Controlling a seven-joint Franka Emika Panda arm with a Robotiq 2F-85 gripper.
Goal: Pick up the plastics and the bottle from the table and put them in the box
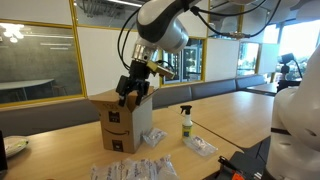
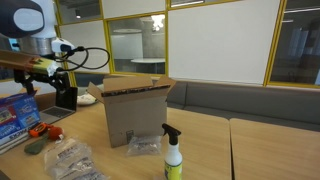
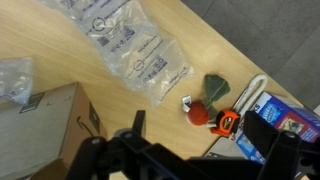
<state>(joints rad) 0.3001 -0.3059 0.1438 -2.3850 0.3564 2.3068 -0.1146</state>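
Wrist view: gripper (image 3: 205, 145) jaws spread wide, nothing between, over table beside box (image 3: 40, 125). In both exterior views bottle (image 1: 186, 122) upright on table (image 1: 245, 108), right of box; plastics (image 1: 135, 168) flat, near side.

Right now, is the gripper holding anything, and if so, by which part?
Nothing seems to be held: in the wrist view the gripper stands open with nothing between its fingers.

The arm (image 1: 165, 25) is white with rounded, glossy links and dark joint bands, black cables (image 1: 122, 45) looping beside it, ending in a black gripper (image 1: 132, 92).
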